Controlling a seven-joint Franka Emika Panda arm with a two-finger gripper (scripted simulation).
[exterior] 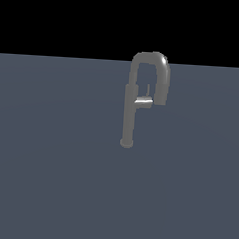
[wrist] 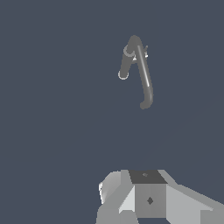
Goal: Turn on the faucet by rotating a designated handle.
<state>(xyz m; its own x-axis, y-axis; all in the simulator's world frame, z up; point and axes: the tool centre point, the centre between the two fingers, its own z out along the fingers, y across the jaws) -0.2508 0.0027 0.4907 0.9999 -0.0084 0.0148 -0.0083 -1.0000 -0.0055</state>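
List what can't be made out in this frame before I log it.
- End effector: absent from the exterior view; the wrist view's edge cuts it off, so open or shut is unclear.
- Handle: too small in both views to judge its angle.
- Faucet: whether water runs at the spout is not visible.

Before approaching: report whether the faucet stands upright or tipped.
Upright: the faucet rises vertically from its round base on the floor, spout arching over.
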